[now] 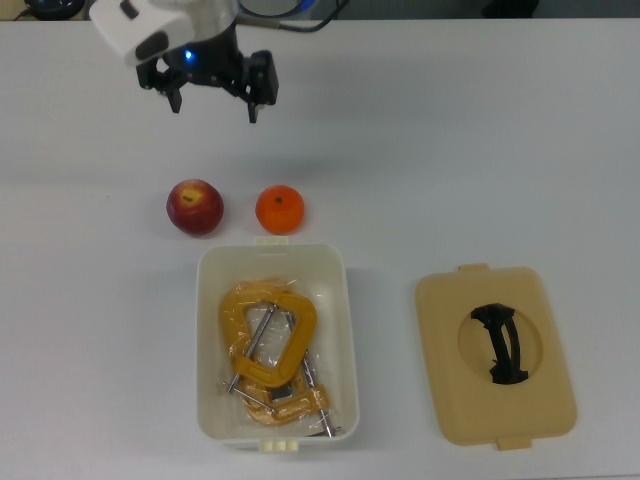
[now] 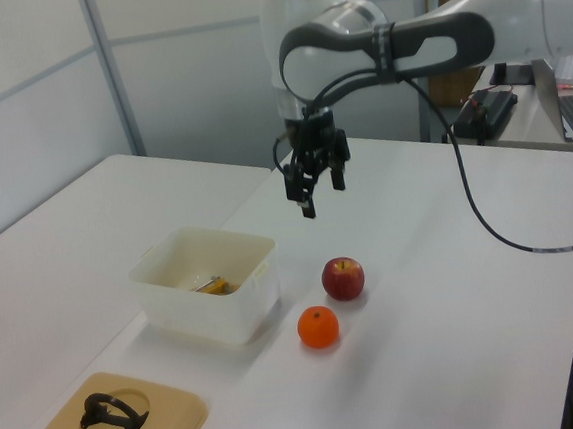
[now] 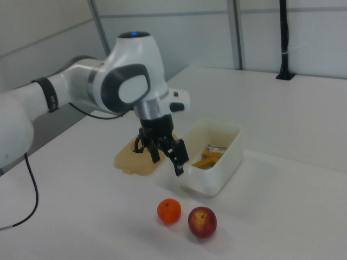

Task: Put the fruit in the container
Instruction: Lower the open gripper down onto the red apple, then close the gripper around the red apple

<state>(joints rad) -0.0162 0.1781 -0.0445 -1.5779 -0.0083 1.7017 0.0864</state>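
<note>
Apple point(image 1: 195, 207) and orange point(image 1: 280, 210) side by side on tabletop point(image 1: 480, 150) beside tub point(image 1: 277, 262); jaws released, empty, hovering above.

Apple point(image 1: 195, 207) and orange point(image 1: 280, 210) lie side by side beside container point(image 1: 335, 262).

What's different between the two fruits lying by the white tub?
The apple is dark red with yellowish patches and looks slightly bigger; the orange is evenly bright orange. The orange lies right by the container rim; the apple lies further towards the top view's left. Both are round and rest on the table, outside the container.
</note>
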